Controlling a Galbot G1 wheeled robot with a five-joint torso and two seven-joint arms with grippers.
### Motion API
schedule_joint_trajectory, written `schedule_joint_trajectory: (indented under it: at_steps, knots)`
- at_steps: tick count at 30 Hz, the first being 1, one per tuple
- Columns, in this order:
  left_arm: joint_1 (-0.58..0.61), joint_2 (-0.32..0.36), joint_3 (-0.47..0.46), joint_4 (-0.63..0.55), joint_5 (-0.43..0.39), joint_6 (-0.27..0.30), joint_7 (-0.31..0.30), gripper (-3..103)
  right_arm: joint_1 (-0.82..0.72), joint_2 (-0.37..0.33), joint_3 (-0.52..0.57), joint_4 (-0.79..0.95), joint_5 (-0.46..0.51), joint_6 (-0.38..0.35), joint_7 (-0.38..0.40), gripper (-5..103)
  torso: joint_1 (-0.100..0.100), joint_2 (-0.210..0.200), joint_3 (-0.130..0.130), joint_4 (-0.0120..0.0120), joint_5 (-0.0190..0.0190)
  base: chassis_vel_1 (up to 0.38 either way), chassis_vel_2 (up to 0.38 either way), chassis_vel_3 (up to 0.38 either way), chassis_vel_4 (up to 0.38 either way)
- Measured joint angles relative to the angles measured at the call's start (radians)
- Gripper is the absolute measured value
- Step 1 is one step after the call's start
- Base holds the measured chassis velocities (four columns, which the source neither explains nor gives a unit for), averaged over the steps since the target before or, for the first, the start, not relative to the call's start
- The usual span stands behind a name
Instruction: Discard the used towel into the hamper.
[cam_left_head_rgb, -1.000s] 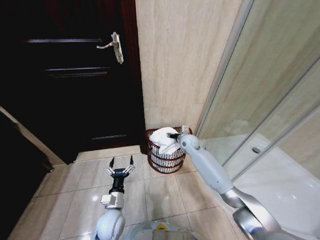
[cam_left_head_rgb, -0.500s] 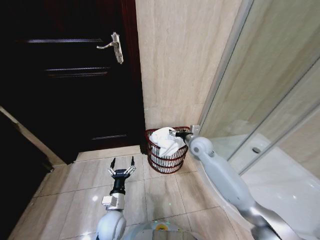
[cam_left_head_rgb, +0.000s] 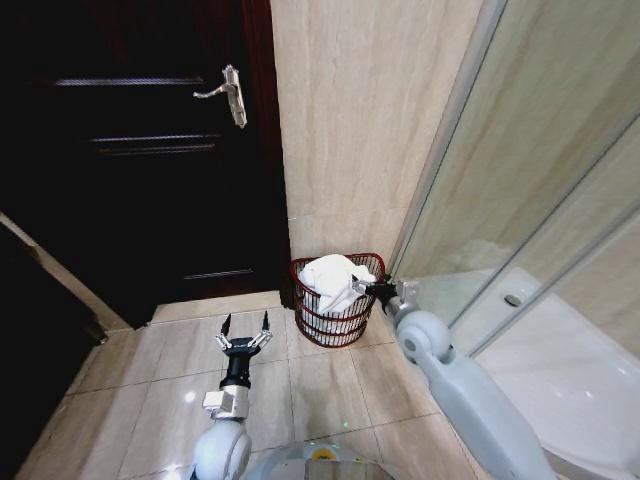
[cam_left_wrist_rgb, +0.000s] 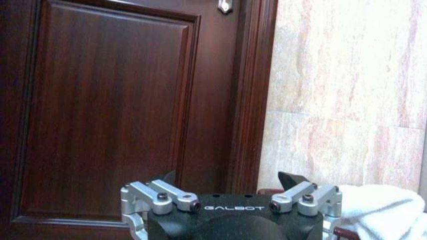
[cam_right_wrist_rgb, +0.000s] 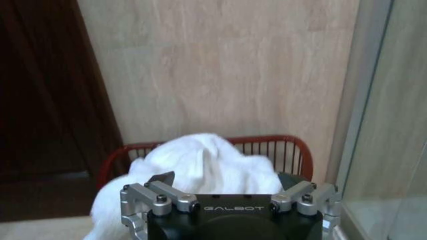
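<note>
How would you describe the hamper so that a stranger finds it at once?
Look at the beige tiled wall between the dark wooden door and the glass shower screen. At its foot, on the floor, stands the hamper. It is a small round reddish-brown open-weave basket, with a white towel heaped over its rim.

"GALBOT" on each gripper housing

Head view: we look down from above. Wrist views: we look past each hand, close, toward the wall; all share the hamper (cam_left_head_rgb: 332, 300).
</note>
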Motion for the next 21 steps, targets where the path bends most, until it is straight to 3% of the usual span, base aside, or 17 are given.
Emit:
schedule_joint_trajectory:
  at_steps: [3,6,21]
  knots:
    - [-0.001,-0.003,0.008,0.002,0.005,0.013,0.001,100,-0.042,0.0,0.006,0.019,-0.049,-0.001,-0.064,100,0.0,0.0,0.0,0.0,-0.0001,0.0,0.0,0.0,0.0]
    - [-0.001,-0.007,0.012,0.004,0.012,0.015,0.002,100,-0.055,-0.001,-0.01,0.029,-0.066,-0.014,-0.08,100,0.0,0.0,0.0,0.0,-0.0002,0.0,0.0,0.0,0.0]
    - [0.029,0.001,-0.014,0.001,0.003,-0.012,0.002,100,0.008,0.042,-0.132,-0.034,-0.1,-0.001,-0.062,100,0.0,0.0,0.0,0.0002,0.0,0.0,0.0,0.0,0.0]
